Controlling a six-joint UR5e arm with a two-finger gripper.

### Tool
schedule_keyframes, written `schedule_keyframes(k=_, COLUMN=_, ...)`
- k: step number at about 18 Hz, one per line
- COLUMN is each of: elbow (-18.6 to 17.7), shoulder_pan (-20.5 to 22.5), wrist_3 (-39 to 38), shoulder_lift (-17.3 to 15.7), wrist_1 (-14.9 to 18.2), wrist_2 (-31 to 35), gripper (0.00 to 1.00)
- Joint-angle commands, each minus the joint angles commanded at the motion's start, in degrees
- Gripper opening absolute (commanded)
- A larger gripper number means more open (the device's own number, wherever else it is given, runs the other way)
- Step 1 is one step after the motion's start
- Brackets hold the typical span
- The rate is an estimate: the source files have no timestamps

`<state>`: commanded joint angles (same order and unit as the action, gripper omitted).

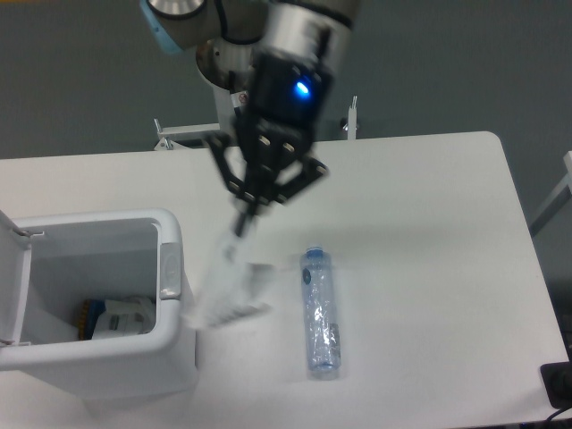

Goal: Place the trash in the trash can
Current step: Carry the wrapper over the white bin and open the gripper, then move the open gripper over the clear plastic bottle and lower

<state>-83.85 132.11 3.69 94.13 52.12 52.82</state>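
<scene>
Gripper in the upper middle of the frame, pointing down and slightly left, fingers pinched together on the top end of the wrapper. Wrapper dangling below the fingertips, clear-white and blurred, clear of the table, its lower edge reaching down to about the right rim of the trash can in the lower left of the frame. Blue light glowing on the dark wrist above the gripper. Arm rising to the top edge of the frame, silver and grey with pale blue joint caps. Trash can white and boxy, sitting at the left edge of the table, lid swung open at the far left; inside, some packaging already lying on the bottom, white with a bit of blue and yellow, print too small to read. Bottle lying flat on the white table in the lower middle, just right of the hanging wrapper and not touching it, crushed and clear, long axis running roughly top to bottom of the frame, one end showing blue near the top; which end carries the cap hard to tell for sure. Bottle well apart from the trash can, with the wrapper between them. Grey floor behind the table along the top of the frame.
</scene>
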Motion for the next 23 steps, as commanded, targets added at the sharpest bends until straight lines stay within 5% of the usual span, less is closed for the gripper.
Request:
schedule_keyframes(k=5, elbow=-2.02, shoulder_pan=-4.94, wrist_3=0.88, shoulder_lift=2.64, wrist_1=-0.53, wrist_2=0.09, gripper=0.0)
schedule_keyframes(k=7, elbow=-2.55, shoulder_pan=-5.02, wrist_3=1.67, shoulder_lift=2.38, wrist_1=-0.62, wrist_2=0.09, gripper=0.13)
schedule_keyframes(k=9, elbow=-2.99, shoulder_pan=-4.94, wrist_3=2.2, shoulder_lift=2.11, wrist_1=-0.62, wrist_2=1.66, gripper=0.81)
schedule_keyframes(k=11, elbow=-2.99, shoulder_pan=-5.11, wrist_3=2.11, shoulder_lift=1.85, wrist_1=-0.36, wrist_2=5.09, gripper=1.0)
schedule_keyframes(k=17, elbow=-1.67, shoulder_pan=-2.93, wrist_3=1.41, shoulder_lift=2.2, wrist_1=-0.09, wrist_2=5.62, gripper=1.0)
schedule_keyframes(k=21, elbow=-2.37, shoulder_pan=6.73, wrist_3=0.97, shoulder_lift=2.9, wrist_1=0.0, wrist_2=5.8, gripper=1.0)
schedule_keyframes(k=23, elbow=-2.11, shoulder_pan=11.3, wrist_3=2.02, shoulder_lift=5.88, wrist_1=-0.09, wrist_2=5.98, gripper=1.0)
